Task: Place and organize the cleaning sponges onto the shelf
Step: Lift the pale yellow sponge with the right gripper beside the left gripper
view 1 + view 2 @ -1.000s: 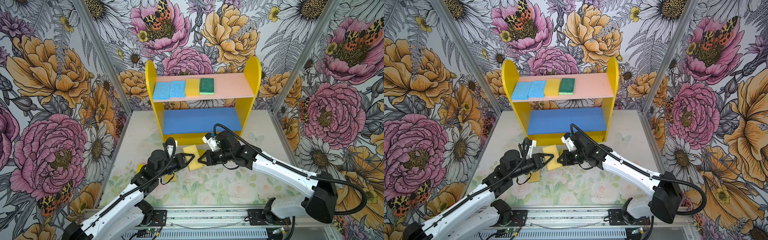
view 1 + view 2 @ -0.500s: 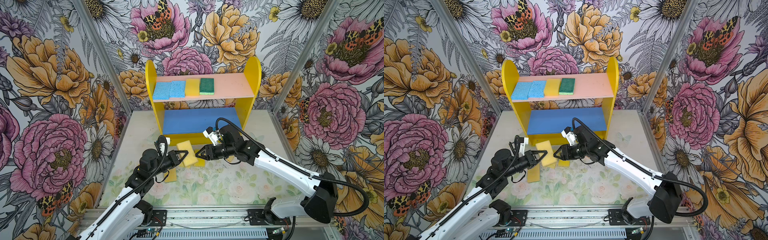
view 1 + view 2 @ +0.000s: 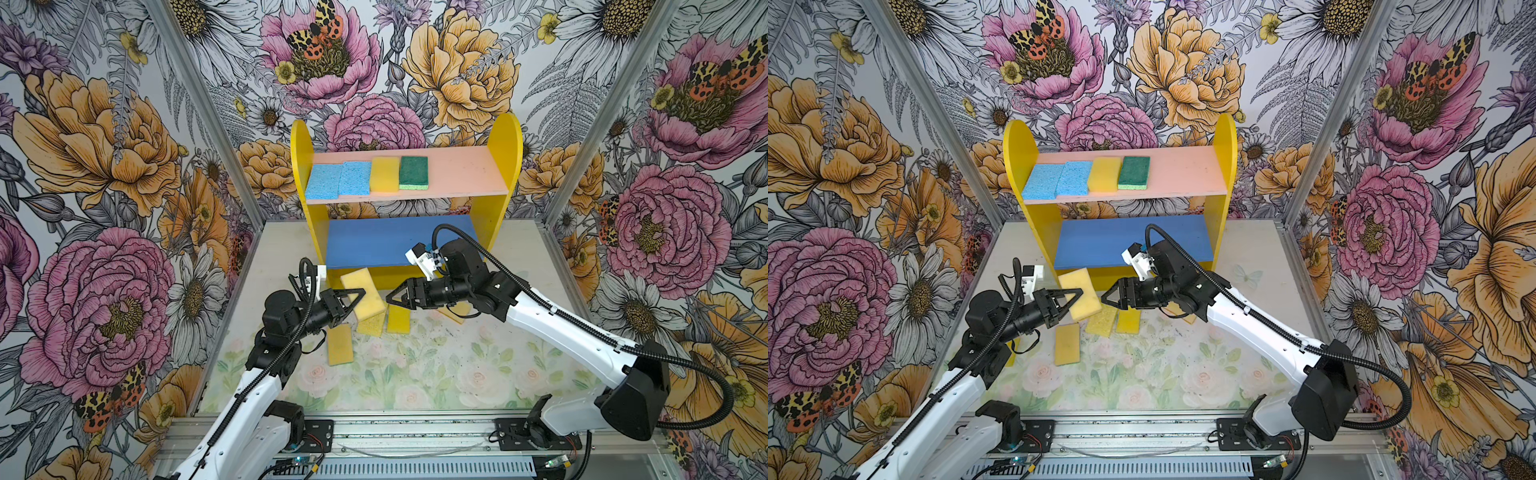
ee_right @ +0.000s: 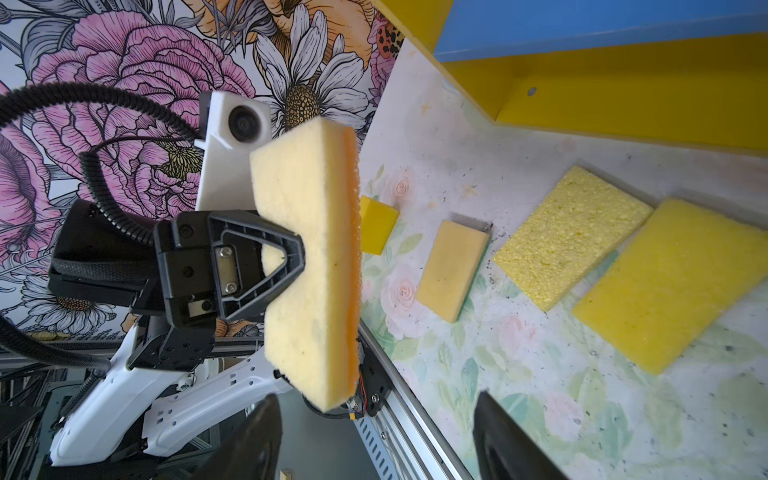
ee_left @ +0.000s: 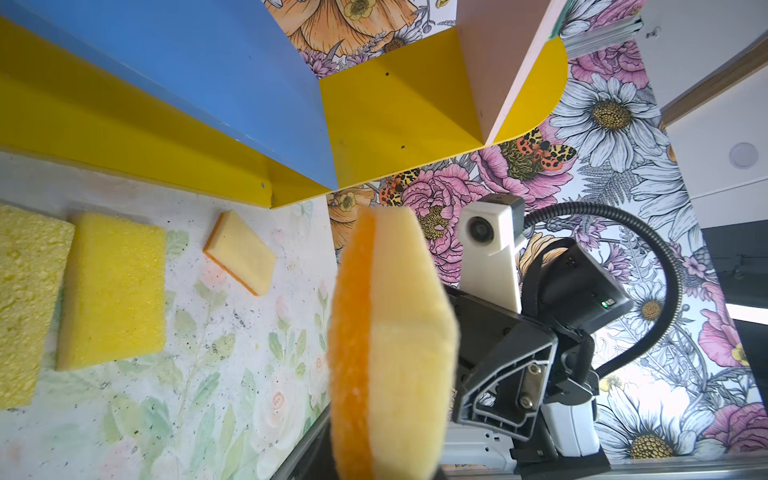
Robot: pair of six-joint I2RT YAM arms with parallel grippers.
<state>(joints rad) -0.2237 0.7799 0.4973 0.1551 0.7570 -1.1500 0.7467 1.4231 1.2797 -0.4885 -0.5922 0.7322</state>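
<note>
Floral tabletop (image 3: 457, 374): left claw (image 3: 360, 294) grips yellow sponge (image 3: 374, 301), long axis toward shelf (image 3: 505, 137).

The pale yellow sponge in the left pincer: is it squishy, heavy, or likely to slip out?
Probably squishy: the sponge looks like porous foam and seems slightly pinched where the left pincer grips it. Likely light, as it juts out from one edge without drooping. Slipping seems unlikely; foam and its rough orange face should grip well.
</note>
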